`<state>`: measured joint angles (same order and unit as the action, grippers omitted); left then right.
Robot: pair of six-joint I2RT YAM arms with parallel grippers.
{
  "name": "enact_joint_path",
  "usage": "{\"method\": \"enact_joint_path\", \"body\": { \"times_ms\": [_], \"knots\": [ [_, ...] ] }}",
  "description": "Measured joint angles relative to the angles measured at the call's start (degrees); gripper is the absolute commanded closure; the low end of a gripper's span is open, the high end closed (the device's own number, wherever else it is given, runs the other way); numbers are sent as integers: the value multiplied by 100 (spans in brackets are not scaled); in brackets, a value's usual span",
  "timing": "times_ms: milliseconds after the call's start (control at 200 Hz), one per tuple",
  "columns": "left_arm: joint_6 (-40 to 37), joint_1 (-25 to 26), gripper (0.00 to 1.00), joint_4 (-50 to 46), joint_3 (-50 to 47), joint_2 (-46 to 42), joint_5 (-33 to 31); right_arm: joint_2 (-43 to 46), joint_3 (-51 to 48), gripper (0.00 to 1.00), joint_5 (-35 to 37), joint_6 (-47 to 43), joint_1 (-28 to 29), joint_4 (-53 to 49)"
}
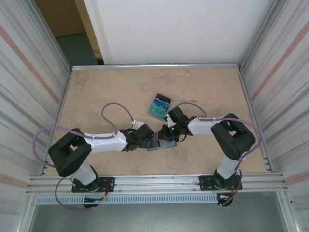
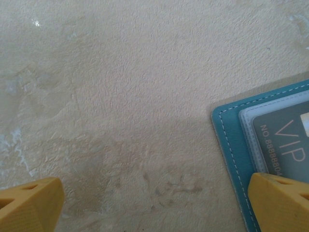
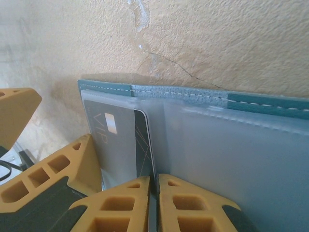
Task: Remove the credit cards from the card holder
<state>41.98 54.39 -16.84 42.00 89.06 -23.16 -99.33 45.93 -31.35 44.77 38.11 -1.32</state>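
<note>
The card holder (image 1: 162,144) lies open on the table between my two grippers, teal edge (image 3: 270,107) far, pale clear pockets up. A dark grey credit card (image 3: 120,140) marked VIP sticks partway out of the left pocket toward the fold. My right gripper (image 3: 155,188) is shut on that card's edge. My left gripper (image 2: 154,208) is open; its right finger (image 2: 282,203) rests on the card holder's corner (image 2: 231,125) over the VIP credit card (image 2: 285,140), and its left finger (image 2: 29,203) is over bare table.
A small clear tray with a black end (image 1: 160,107) holding teal cards sits just behind the grippers. Metal rails and corrugated walls bound the beige table (image 1: 106,92) on all sides. The left gripper's fingers (image 3: 53,174) crowd the left of the right wrist view.
</note>
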Motion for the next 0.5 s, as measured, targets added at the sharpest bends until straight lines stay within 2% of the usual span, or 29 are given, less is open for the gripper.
{"method": "enact_joint_path", "body": {
  "times_ms": [125,276,501],
  "knots": [
    [7,7,1,-4,2,4,-28,0,-9,89,-22,0,0,33],
    [7,11,1,-85,37,15,-66,0,-9,100,-24,17,0,57],
    [13,11,1,-114,50,17,-87,24,-9,100,17,-22,0,24]
  ]
}}
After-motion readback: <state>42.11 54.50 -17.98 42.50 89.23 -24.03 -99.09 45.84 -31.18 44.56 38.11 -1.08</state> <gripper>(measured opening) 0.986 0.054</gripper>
